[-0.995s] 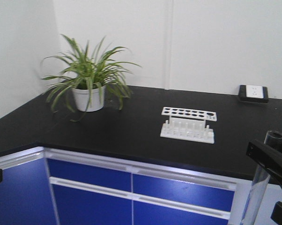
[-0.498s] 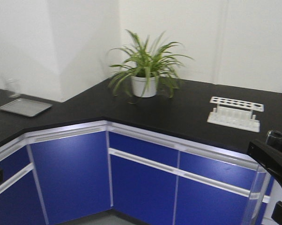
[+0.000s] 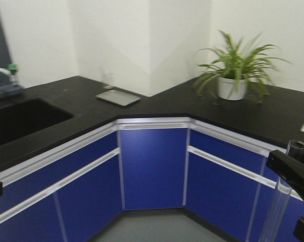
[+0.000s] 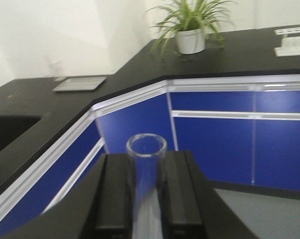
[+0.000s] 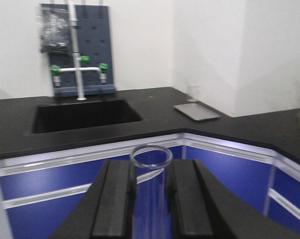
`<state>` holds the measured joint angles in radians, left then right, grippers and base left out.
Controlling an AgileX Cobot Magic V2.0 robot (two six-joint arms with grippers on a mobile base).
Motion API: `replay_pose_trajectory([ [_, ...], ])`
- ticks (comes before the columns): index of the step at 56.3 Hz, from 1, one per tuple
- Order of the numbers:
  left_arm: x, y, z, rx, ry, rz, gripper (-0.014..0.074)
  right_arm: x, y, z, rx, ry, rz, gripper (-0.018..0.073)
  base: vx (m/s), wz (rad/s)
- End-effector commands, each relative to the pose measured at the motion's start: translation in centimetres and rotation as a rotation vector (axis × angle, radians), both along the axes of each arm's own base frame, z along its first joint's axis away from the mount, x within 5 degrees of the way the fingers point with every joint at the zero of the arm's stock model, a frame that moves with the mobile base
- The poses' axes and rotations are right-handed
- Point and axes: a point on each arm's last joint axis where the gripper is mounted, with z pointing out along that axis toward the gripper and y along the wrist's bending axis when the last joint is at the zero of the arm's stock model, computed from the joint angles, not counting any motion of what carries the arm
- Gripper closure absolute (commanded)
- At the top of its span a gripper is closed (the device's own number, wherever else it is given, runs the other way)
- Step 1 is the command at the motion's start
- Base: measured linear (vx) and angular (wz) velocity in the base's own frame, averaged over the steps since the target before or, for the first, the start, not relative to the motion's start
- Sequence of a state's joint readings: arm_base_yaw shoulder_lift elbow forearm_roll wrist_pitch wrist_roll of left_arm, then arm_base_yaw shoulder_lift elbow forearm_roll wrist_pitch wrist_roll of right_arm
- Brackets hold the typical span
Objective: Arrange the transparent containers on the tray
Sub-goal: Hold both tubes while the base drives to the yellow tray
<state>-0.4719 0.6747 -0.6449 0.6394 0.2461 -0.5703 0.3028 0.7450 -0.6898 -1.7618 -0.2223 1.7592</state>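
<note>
My left gripper (image 4: 146,167) is shut on a clear glass test tube (image 4: 146,199) that stands upright between its black fingers, rim up. In my right gripper (image 5: 150,172), a second test tube (image 5: 150,204) is clamped the same way, and that tube (image 3: 283,196) also shows at the front view's lower right. The tray (image 3: 117,98) is a shallow rectangle that looks grey here. It lies far off on the black counter near the inner corner, also visible as the tray (image 4: 80,83) and tray (image 5: 196,111). A small clear glass item (image 3: 108,79) stands by its far edge.
A black L-shaped counter (image 3: 157,103) tops blue cabinets (image 3: 152,166). Left of the tray is a sunken sink (image 5: 85,115) with a green-knobbed tap (image 5: 77,69). To the right stand a potted plant (image 3: 235,75) and a white holed rack (image 4: 292,42). Grey floor (image 3: 157,227) lies below.
The whole view has swung left: plant and rack slid to the right, and the tray, then the sink, came into sight. Both tubes stay clamped.
</note>
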Motion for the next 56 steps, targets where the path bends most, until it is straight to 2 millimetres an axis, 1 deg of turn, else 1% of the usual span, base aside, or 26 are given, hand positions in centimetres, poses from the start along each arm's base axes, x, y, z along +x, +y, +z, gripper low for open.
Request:
replay_pose_trajectory([
  [1, -0.22, -0.34, 1.52, -0.034, -0.074, -0.042, 0.0599, -0.14, -0.33, 1.10, -0.022, -0.052, -0.028, 0.0572, -0.25, 0.56],
  [32, -0.22, -0.34, 1.52, -0.034, -0.074, -0.042, 0.0599, -0.14, -0.33, 1.10, -0.022, -0.052, -0.028, 0.0572, -0.19, 0.55],
  [56, -0.22, -0.34, 1.52, -0.034, -0.074, -0.042, 0.0599, -0.17, -0.27, 1.08, -0.022, -0.050, -0.020, 0.0572, -0.06, 0.47],
])
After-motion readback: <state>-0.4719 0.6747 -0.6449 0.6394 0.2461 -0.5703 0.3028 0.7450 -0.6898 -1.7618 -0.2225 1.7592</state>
